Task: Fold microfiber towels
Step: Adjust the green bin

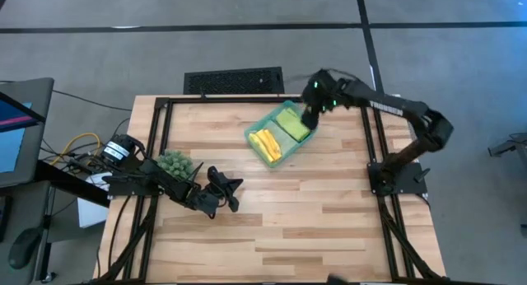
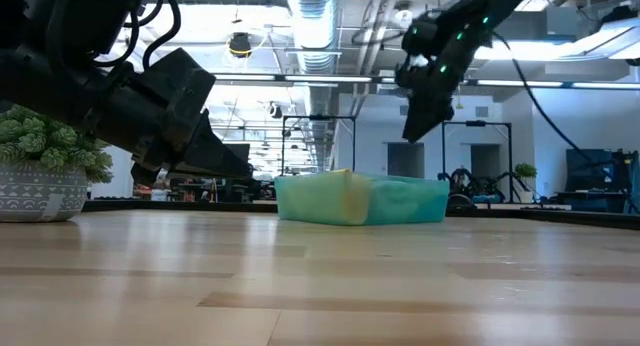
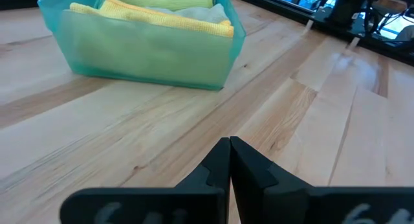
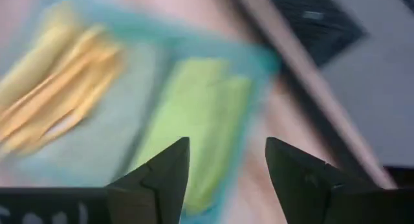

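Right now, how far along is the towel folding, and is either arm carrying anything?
Looks nearly done: a folded yellow towel and a lime green towel lie in the teal tray, with a pale cloth between them. Nothing is in hand: the right gripper hangs open and empty above the lime towel; the left gripper is shut, parked low by the potted plant. No loose towel shows on the table.

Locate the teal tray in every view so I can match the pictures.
High view: tray at the table's far middle, below the right gripper.
Low view: tray at centre, on the table.
Left wrist view: tray beyond the shut fingers.
Right wrist view: tray beyond the open fingers.
Shared landmark: the yellow towel in it.
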`<state>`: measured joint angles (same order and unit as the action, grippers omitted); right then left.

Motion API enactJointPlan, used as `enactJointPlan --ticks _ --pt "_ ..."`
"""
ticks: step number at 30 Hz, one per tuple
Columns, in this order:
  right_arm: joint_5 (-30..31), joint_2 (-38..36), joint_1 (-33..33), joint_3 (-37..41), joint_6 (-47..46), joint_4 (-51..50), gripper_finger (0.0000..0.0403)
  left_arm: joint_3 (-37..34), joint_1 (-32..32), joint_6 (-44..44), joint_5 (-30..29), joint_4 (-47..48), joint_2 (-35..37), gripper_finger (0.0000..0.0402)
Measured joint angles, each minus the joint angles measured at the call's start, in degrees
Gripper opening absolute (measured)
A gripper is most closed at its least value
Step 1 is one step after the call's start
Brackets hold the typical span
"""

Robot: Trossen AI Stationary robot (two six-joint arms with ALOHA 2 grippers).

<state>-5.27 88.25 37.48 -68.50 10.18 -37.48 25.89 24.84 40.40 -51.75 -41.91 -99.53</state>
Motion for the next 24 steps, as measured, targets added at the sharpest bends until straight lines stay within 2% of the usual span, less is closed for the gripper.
enactJointPlan --ticks 6,8,11,15,19,24 --pt "-12.3 -5.8 -13.6 10.1 7.4 -0.8 0.0220 0.0 0.0 0.2 0.0 0.0 0.0 0.0000" --pt "-14.1 -6.1 -19.1 13.4 8.1 0.7 0.0213 0.0 0.0 0.2 0.0 0.0 0.0 0.0000" --pt "-10.9 -4.5 -25.9 16.9 5.4 7.9 0.0191 0.0 0.0 0.1 -0.1 0.0 0.0 0.0000" --pt "-6.7 1.4 -30.9 16.8 3.0 18.5 0.0139 0.0 -0.1 0.2 -0.7 0.0 0.0 0.0000" --pt "0.3 9.3 -31.7 13.9 1.8 27.2 0.0076 0.6 -0.1 0.0 -0.8 0.0 0.0 0.0000" --pt "7.2 19.2 -30.1 6.2 1.3 34.6 0.0014 1.8 -0.1 -1.8 -0.8 0.0 0.0 0.0000"
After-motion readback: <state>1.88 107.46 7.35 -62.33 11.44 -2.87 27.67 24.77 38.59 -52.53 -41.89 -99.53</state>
